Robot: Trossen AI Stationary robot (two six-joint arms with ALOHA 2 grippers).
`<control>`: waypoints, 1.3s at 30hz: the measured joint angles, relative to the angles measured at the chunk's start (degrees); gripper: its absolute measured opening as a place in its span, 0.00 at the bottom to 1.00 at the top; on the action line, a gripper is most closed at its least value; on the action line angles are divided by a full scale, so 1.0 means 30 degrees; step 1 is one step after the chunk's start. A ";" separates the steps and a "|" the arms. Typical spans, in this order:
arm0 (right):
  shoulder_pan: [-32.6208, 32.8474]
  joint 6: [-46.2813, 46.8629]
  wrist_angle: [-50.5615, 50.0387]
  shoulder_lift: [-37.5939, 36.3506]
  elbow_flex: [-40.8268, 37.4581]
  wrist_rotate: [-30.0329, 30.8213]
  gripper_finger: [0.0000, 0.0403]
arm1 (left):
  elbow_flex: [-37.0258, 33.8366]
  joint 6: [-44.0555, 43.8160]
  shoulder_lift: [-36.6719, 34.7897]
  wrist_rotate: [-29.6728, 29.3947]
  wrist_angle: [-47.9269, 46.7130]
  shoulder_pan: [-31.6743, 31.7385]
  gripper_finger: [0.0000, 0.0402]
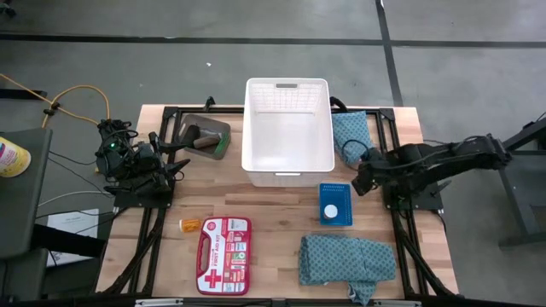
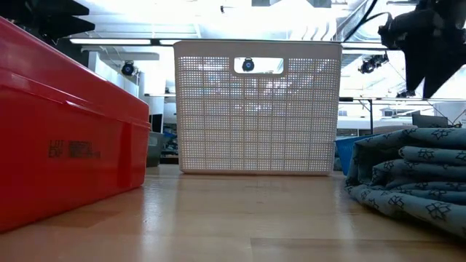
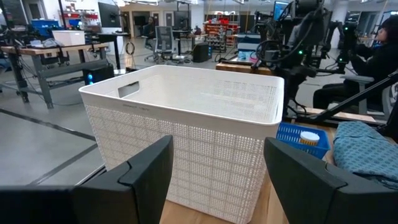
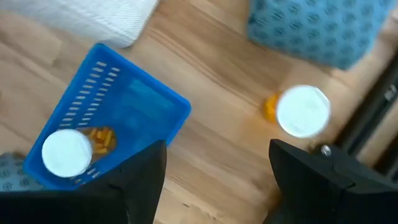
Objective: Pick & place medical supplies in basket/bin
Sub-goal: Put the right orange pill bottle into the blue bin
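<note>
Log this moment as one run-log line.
left gripper: open, idle beside bin | right gripper: open, above table by blue tray | basket: empty | supplies: not yet in basket

We take this for a robotics lab or open workshop hall; grey concrete floor (image 1: 478, 51) with dark taped lines; workbenches (image 3: 50, 53) carrying gear; wheeled office chairs (image 3: 165, 40); shelving at the back; further robot arms (image 3: 298, 37) on stands; bright ceiling lights (image 2: 218, 22) overhead.
</note>
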 joint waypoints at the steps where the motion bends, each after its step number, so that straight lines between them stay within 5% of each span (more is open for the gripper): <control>1: -0.0264 0.0290 -0.0178 -0.0087 0.0006 -0.0164 0.68 | 0.0000 0.0004 0.0000 0.0000 0.0002 0.0000 0.60; 12: -0.4260 0.1691 -0.0928 0.0497 0.0006 -0.0214 0.68 | 0.0000 -0.0002 0.0000 0.0000 -0.0003 -0.0007 0.60; 23: -0.9287 -0.1965 -0.0710 0.3301 0.0006 -0.1721 0.68 | 0.0000 0.0024 0.0000 0.0000 0.0002 -0.0004 0.60; 39: -1.0803 -0.3879 -0.0826 0.4433 0.0006 -0.1677 0.68 | 0.0000 0.0061 0.0000 0.0000 0.0000 -0.0005 0.60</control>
